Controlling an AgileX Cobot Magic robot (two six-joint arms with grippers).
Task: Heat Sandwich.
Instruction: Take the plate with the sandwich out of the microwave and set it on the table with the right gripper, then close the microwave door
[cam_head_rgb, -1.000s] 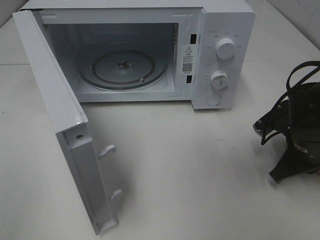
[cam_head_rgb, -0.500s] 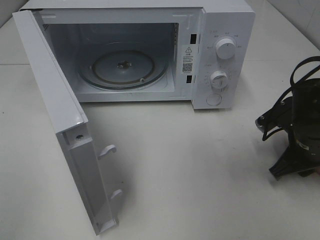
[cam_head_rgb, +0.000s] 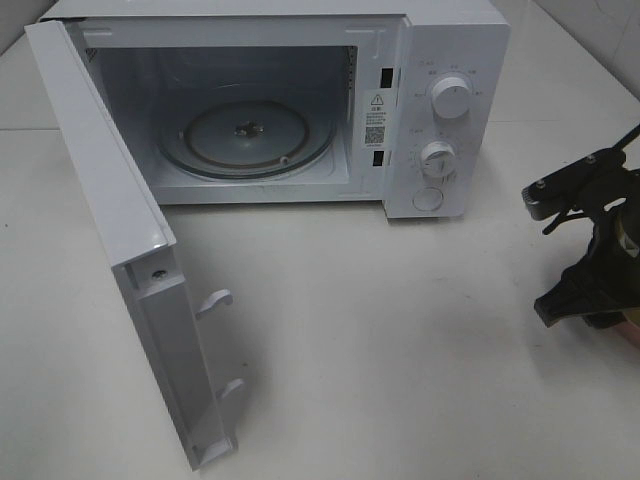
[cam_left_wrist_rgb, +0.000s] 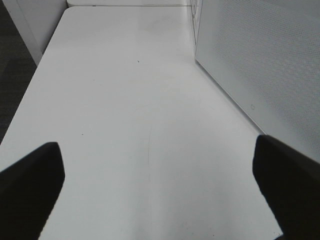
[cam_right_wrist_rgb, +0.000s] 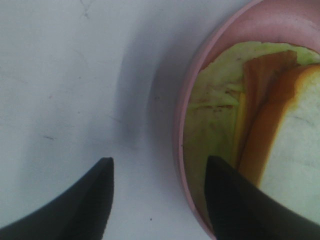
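The sandwich (cam_right_wrist_rgb: 235, 125), white bread with a brown crust over green lettuce and a brownish-orange filling, lies on a round pink plate (cam_right_wrist_rgb: 187, 100) in the right wrist view. My right gripper (cam_right_wrist_rgb: 160, 159) is open just above the plate's rim, with one finger over the bare table and the other finger (cam_right_wrist_rgb: 235, 200) over the sandwich's edge. Nothing is gripped. In the exterior view the right arm (cam_head_rgb: 585, 290) is at the far right edge and covers the plate but for a pink sliver (cam_head_rgb: 632, 335). My left gripper (cam_left_wrist_rgb: 155, 190) hangs wide open over bare table.
The white microwave (cam_head_rgb: 450, 60) stands at the back with its door (cam_head_rgb: 110, 230) swung fully open to the left. Its glass turntable (cam_head_rgb: 245, 135) is bare. The door's mesh face (cam_left_wrist_rgb: 265, 60) shows in the left wrist view. White tabletop (cam_head_rgb: 400, 350) lies in front.
The right arm has shifted toward the right edge of the exterior view and turned, so a pink sliver of plate now shows beneath it. The microwave has not moved.
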